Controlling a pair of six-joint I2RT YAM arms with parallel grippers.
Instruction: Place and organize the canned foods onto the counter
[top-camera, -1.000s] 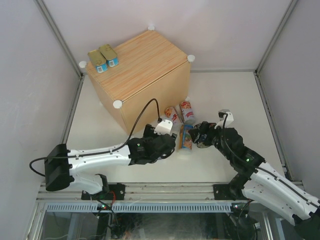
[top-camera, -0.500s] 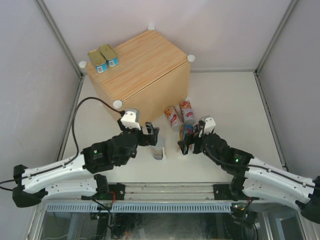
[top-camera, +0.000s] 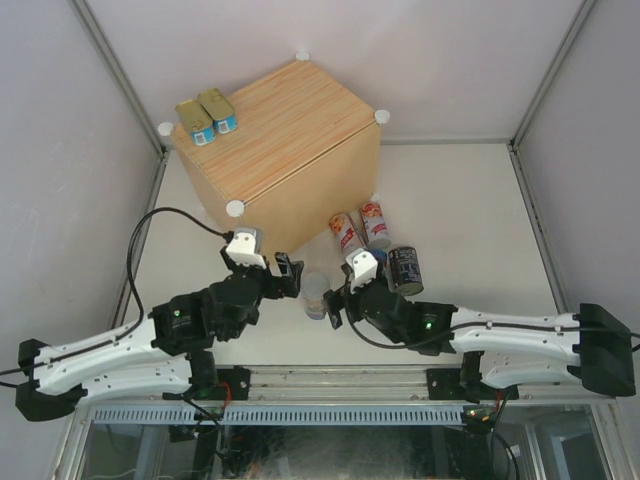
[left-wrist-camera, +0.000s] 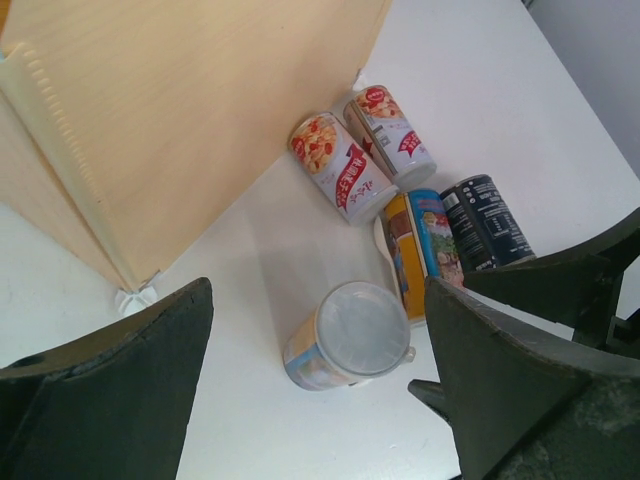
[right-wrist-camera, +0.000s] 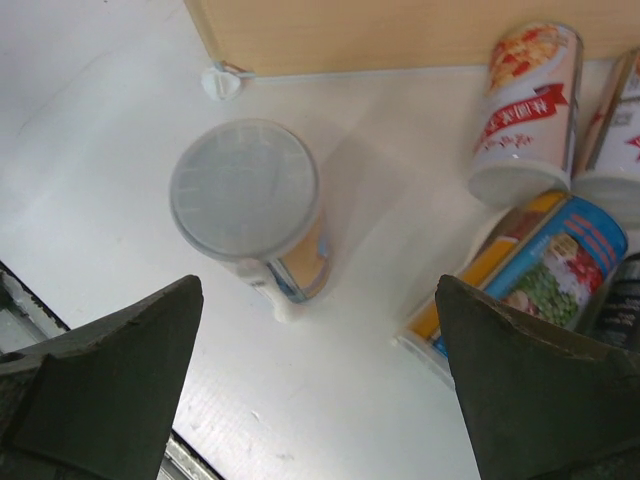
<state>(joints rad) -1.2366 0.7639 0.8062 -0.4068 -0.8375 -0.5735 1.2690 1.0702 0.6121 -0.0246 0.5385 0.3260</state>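
Found the orange-and-blue can (left-wrist-camera: 425, 250) almost wholly hidden under the right arm from above; made out lying on its side only in the wrist views. Saw the dark can (top-camera: 405, 270) cut off at the frame edge in the right wrist view; judged it lying down from the left wrist view, not confirmed from above. Could not read the label text on any can. Saw only cropped, blurred inner faces of the fingers in both wrist views.

Located the lidded can (top-camera: 316, 292) upright on the desk (top-camera: 460, 200), between the two tools. Recorded the left tool (top-camera: 290, 275) just to its left, jaws spread wide, gripping nothing and clear of the can. Recorded the right tool (top-camera: 340, 296) just to its right, jaws fully spread, likewise empty and not touching.

Noted the first red-and-white can (top-camera: 344, 232) and the second red-and-white can (top-camera: 375, 222) lying side by side near the front face of the wood box (top-camera: 290, 130), just beyond the lidded can. Marked the orange-and-blue can and dark can as crowding the right tool's far side. Noted a white knob (top-camera: 234, 208) at the box's near corner. Logged the left flat tin (top-camera: 194, 120) and the right flat tin (top-camera: 217, 110) side by side on the box top's far left corner, well apart from both tools.
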